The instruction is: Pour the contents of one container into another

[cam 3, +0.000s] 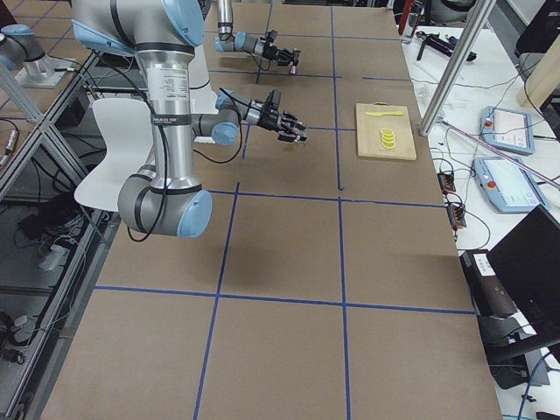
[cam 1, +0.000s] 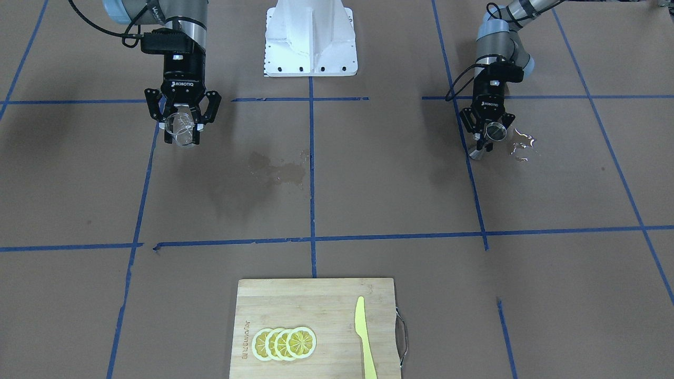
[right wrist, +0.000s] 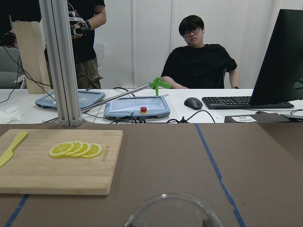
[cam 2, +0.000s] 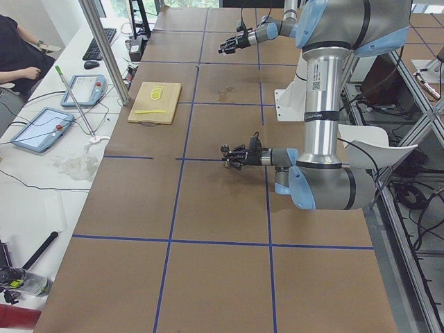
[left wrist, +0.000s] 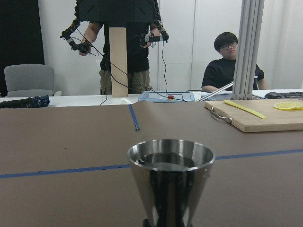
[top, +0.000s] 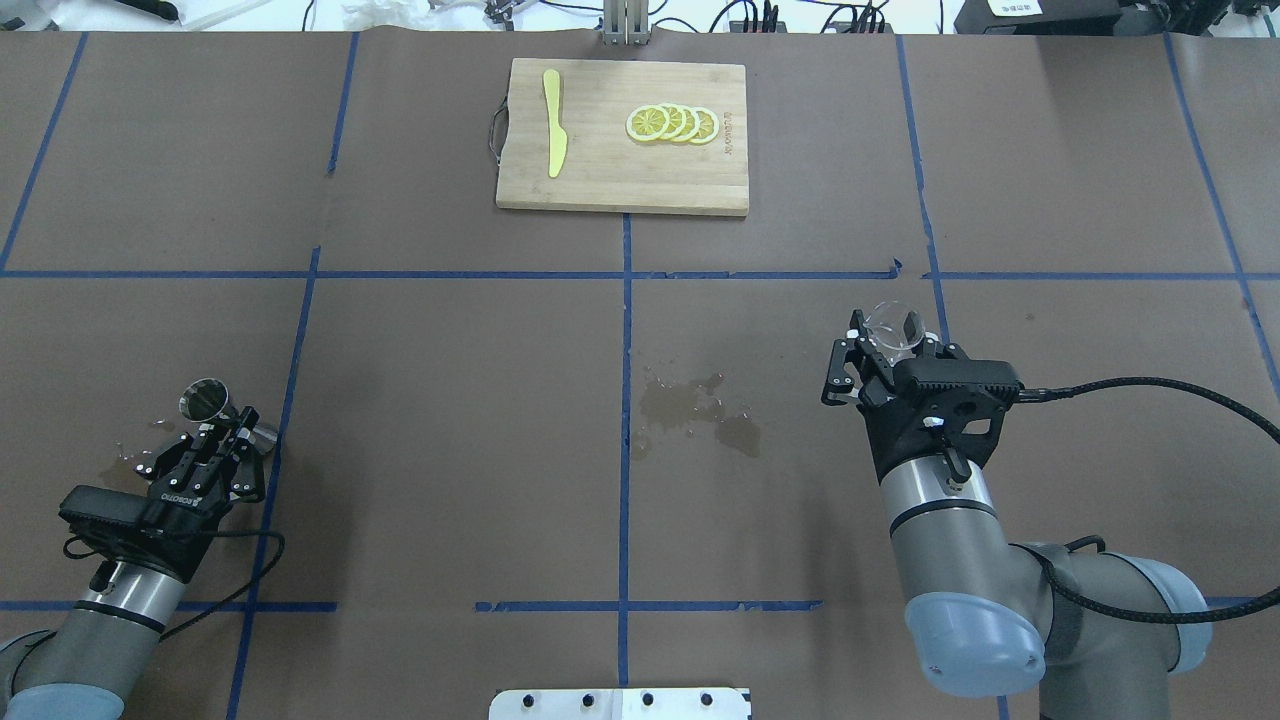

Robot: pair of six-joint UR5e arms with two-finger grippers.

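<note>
My right gripper (top: 893, 342) is shut on the clear glass cup (top: 890, 322), held above the table on the right side; the front view shows the same cup (cam 1: 179, 127) in that gripper (cam 1: 181, 134). Only the cup's rim (right wrist: 173, 210) shows at the bottom of the right wrist view. My left gripper (top: 232, 422) is shut on the narrow waist of the steel jigger (top: 204, 399), low over the table at the left. In the left wrist view the jigger (left wrist: 170, 177) stands upright with its mouth open upward. The two containers are far apart.
A wet stain (top: 700, 410) marks the paper near the table's middle, and water drops (cam 1: 521, 145) lie beside the jigger. A bamboo cutting board (top: 600, 185) with lemon slices (top: 672, 123) and a yellow knife (top: 553, 135) sits at the far edge. Operators are beyond the table.
</note>
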